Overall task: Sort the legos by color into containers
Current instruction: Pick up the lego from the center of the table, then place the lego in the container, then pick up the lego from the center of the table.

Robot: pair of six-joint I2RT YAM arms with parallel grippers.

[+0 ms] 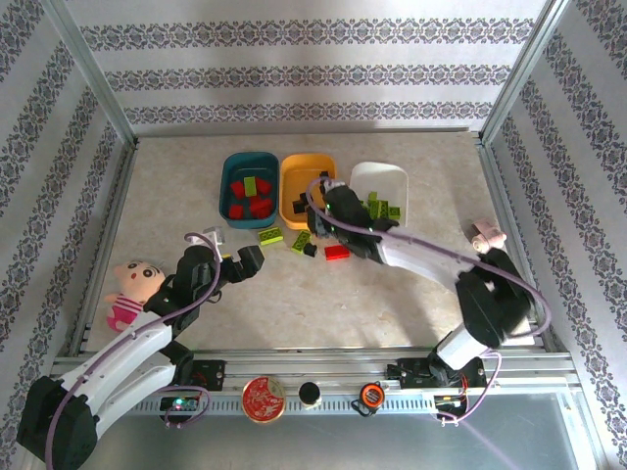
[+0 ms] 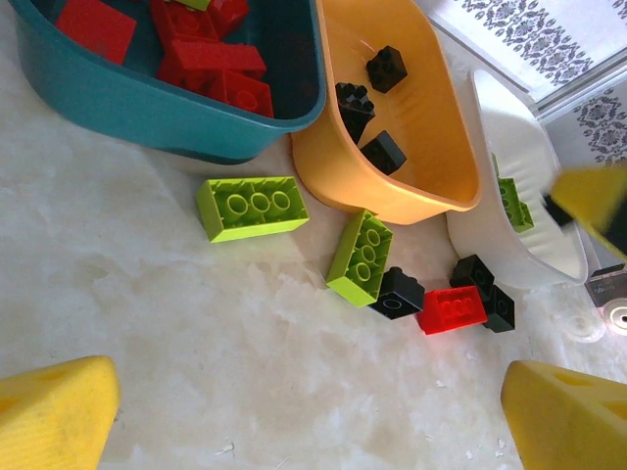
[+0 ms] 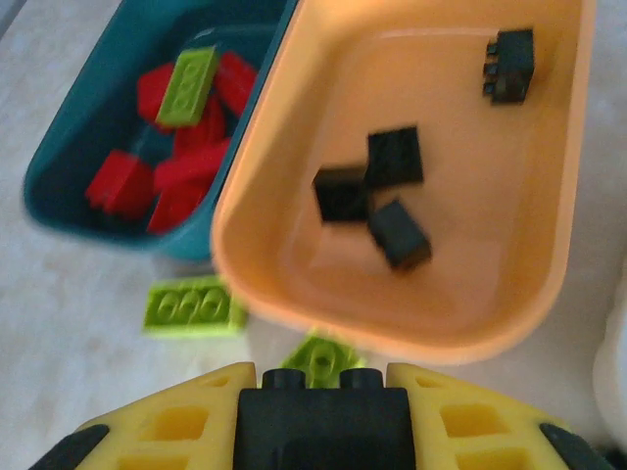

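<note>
Legos loose beside orange tray

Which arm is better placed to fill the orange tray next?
Right: the right gripper is shut on a black brick close by the orange tray. The left gripper hangs open, empty.

Three trays; loose: two green legos, one red lego.
</note>
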